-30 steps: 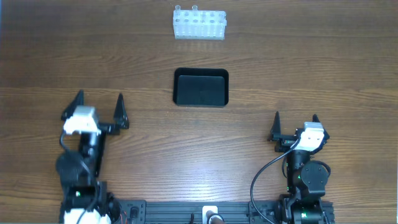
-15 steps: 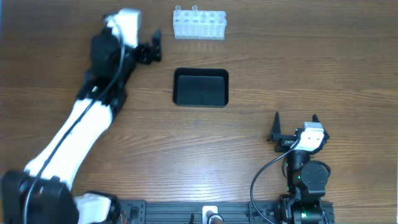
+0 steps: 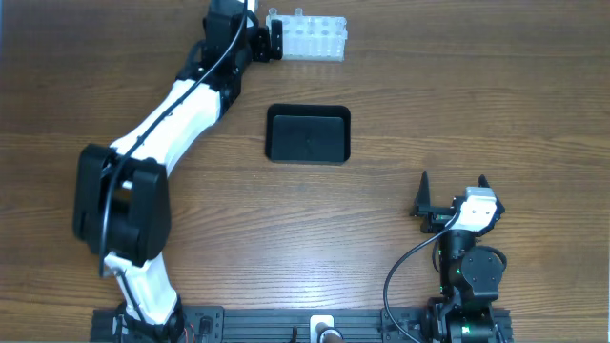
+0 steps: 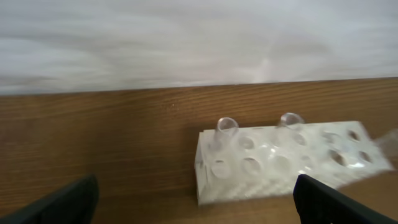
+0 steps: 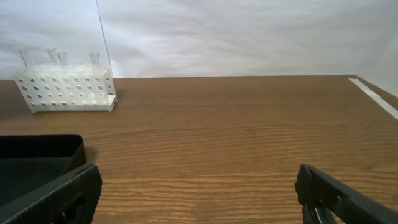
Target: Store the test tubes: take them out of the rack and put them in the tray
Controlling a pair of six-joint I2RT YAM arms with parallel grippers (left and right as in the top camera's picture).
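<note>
The clear plastic rack (image 3: pixel 307 38) stands at the table's far edge, with two test tubes (image 3: pixel 274 14) upright in its back row. In the left wrist view the rack (image 4: pixel 286 163) lies just ahead, and a tube (image 4: pixel 226 128) rises near its end. My left gripper (image 3: pixel 272 40) is at the rack's left end, open, with nothing between its fingers (image 4: pixel 68 202). The black tray (image 3: pixel 308 133) sits in front of the rack and holds nothing. My right gripper (image 3: pixel 454 181) stands open near its base, far from the rack (image 5: pixel 65 87) and the tray (image 5: pixel 37 168).
The left arm stretches diagonally across the table's left half up to the far edge. A pale wall rises behind the table. Bare wood lies to the right of the tray and the rack.
The left arm has swung from near its base up to the far edge, and its gripper now sits at the rack's left end. The right arm has kept still.
</note>
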